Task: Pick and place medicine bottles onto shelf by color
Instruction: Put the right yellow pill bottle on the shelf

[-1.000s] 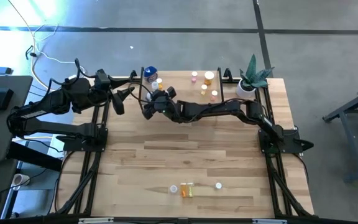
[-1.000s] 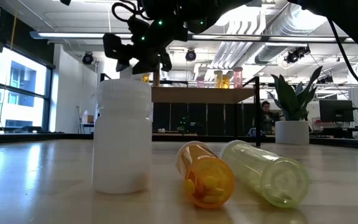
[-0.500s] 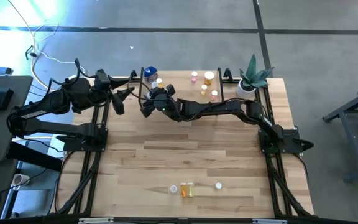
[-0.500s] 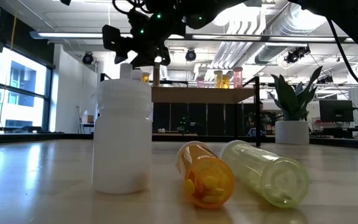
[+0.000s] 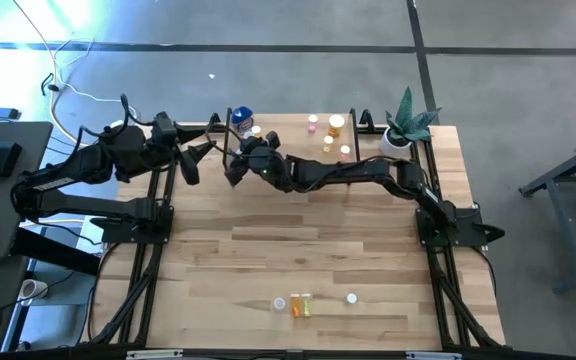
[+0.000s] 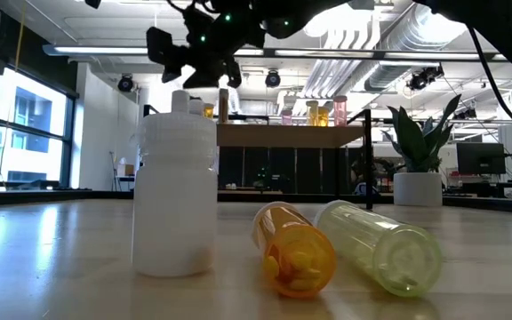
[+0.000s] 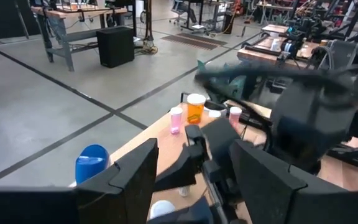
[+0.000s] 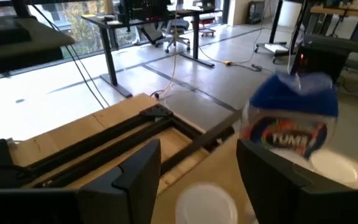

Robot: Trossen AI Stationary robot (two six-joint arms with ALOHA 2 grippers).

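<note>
My right gripper [image 5: 236, 170] hangs over the shelf's [image 5: 290, 138] left end, fingers apart and empty, near the blue-topped bottle [image 5: 242, 117]. My left gripper [image 5: 205, 150] waits alongside, fingers parted.

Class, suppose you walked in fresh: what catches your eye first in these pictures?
The right gripper stretched across the table's far side, jaws open, at the shelf near the blue-topped bottle. Nearest the low camera, a white bottle stands beside two fallen ones, orange and yellowish.

Matt pale wood table [image 5: 308, 250], translucent glossy plastic orange bottle [image 6: 293, 249]
</note>
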